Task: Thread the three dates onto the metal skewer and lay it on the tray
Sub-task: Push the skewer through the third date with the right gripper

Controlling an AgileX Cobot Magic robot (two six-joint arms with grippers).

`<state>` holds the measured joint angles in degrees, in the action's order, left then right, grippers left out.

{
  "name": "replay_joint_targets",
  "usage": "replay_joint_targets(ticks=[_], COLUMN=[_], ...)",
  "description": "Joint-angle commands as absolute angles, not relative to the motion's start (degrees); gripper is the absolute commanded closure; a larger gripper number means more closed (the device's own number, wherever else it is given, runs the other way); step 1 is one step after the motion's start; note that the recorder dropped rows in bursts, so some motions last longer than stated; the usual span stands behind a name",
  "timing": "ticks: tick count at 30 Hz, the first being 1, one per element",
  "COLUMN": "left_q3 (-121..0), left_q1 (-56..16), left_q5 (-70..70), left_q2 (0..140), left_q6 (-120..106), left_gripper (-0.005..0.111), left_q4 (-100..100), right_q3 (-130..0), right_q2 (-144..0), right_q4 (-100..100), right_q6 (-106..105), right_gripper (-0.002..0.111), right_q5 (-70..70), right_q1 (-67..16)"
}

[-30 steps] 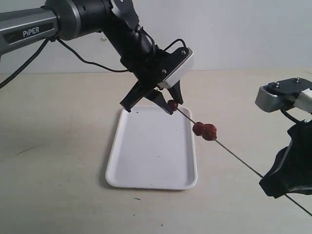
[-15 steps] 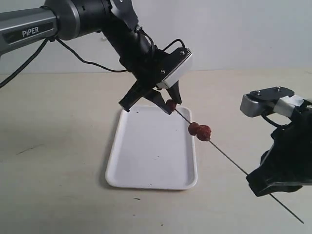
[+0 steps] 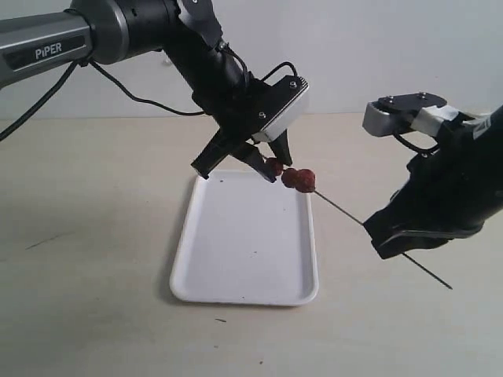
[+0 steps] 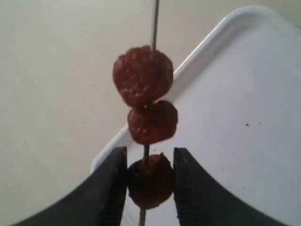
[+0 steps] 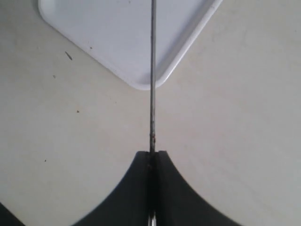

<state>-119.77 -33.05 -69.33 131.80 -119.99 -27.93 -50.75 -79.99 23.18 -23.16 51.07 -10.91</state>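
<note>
Above the upper right corner of the tray (image 3: 236, 259), near frame centre, the three dates (image 4: 151, 123) sit close together in a row on the metal skewer (image 5: 152, 70). The left gripper (image 4: 149, 181) pinches the end date. At frame right, over the desk (image 3: 94, 236), the right gripper (image 5: 151, 157) is pressed together on the skewer's bare shaft, well apart from the dates.

Bright, even light; soft shadows; dates (image 4: 143, 82) slightly blurred close-up
</note>
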Motion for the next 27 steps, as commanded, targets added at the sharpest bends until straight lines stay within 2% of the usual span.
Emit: replay_joint_targets(ticks=[1, 16, 19, 23, 27], left_q3=[-119.53, -119.53, -119.53, -119.53, -119.53], left_q1=[-33.24, -33.24, -33.24, -33.15, -33.15], left_q5=[-69.96, -69.96, -69.96, -69.96, -69.96], left_q2=[131.11, 131.11, 131.11, 131.01, 130.43], left_q6=[-119.98, -118.11, -115.49, -113.05, -110.13], left_gripper=[0.073, 0.073, 0.066, 0.051, 0.049], left_q4=[-29.31, -33.57, -34.09, -36.51, -37.71], right_q3=[-52.39, -52.39, -52.39, -52.39, -52.39], right_q2=[-81.85, -82.01, -82.01, -82.01, -82.01], right_q4=[24.9, 24.67, 24.67, 24.55, 24.32], right_q6=[-24.44, -24.44, -24.44, -24.44, -23.95], right_gripper=[0.108, 0.108, 0.108, 0.108, 0.108], right_q5=[48.82, 49.43, 49.53, 49.53, 48.98], right_q1=[-10.65, -10.65, -10.65, -10.65, -10.65])
